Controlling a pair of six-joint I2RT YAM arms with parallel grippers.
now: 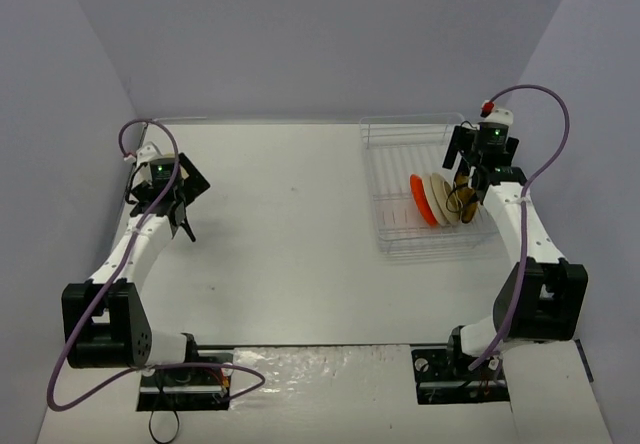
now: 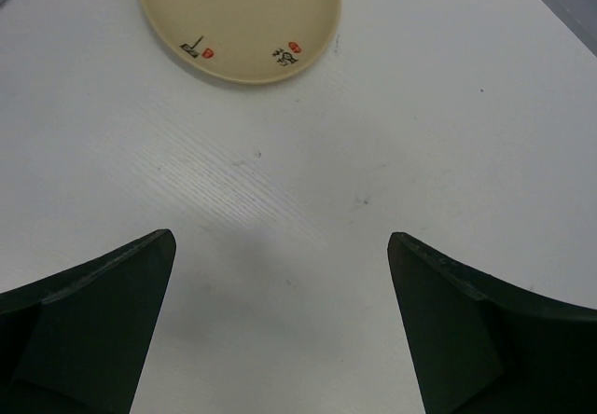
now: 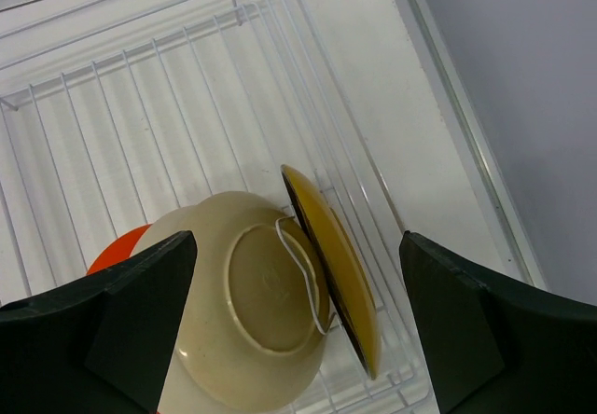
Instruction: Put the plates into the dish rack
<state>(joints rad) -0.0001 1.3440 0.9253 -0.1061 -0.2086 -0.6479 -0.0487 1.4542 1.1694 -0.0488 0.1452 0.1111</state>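
We hold our left end effector (image 2: 280, 241) spread over the bench (image 2: 420, 106), with a cream plate (image 2: 238, 13) lying flat just ahead of it, well apart from the dish rack (image 1: 410, 120). Our right end effector (image 3: 298, 237), also spread, hovers above the racked plates (image 3: 252, 293).

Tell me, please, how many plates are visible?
5: an orange plate, two cream plates and a yellow plate standing in the dish rack; a printed cream plate on the table. Others may be hidden.
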